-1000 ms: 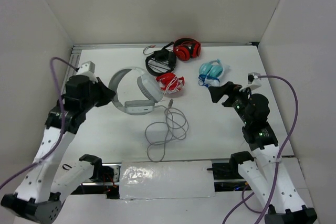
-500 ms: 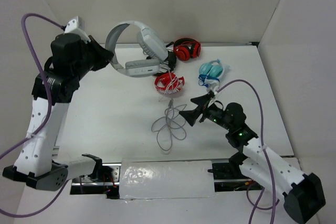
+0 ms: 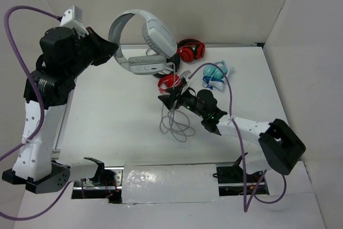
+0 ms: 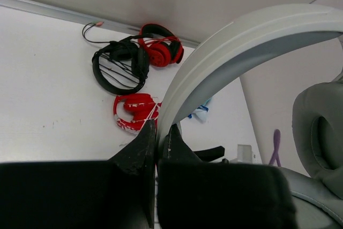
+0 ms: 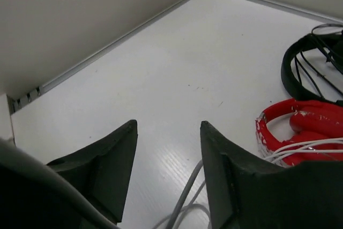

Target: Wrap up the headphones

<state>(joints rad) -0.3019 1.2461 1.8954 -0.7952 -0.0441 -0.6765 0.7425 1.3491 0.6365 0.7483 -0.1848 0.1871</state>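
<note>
Along the far side of the worktop [image 3: 107, 122] lie a black pair [image 4: 119, 68], a red pair [image 3: 191, 51], a smaller red pair [image 3: 172, 82] bound in white cord and a light blue pair [image 3: 216, 72]; the bound pair sits just beyond the right gripper [image 3: 167, 100]. That gripper's jaws stand apart, well above the loose grey cable [image 3: 177, 124]. The left gripper [image 3: 110, 52] has its jaws pinched tight on the band of the headphones [image 3: 144, 33], held off the worktop at far left, arch uppermost, cups toward the right.
</note>
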